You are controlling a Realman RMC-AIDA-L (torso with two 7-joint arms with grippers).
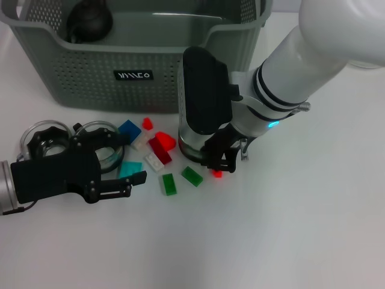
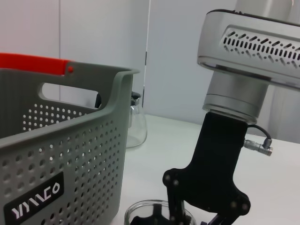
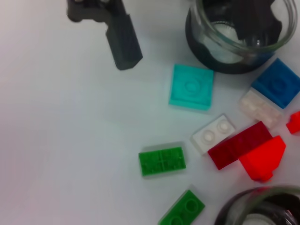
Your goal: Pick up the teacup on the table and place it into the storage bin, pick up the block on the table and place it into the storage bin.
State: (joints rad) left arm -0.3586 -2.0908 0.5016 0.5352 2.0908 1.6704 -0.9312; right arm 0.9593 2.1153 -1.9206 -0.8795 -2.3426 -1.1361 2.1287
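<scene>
Sitting among scattered blocks, three clear glass teacups wait in front of the storage bin.
Left gripper lies low, fingers spread around one teacup; beside it sit a turquoise block and green blocks; right gripper is down at another teacup, its fingers' state unclear.

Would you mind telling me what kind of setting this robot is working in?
Probably a lab test bench: a plain white table, a grey-green storage bin, and loose toy blocks laid out as practice items.
</scene>
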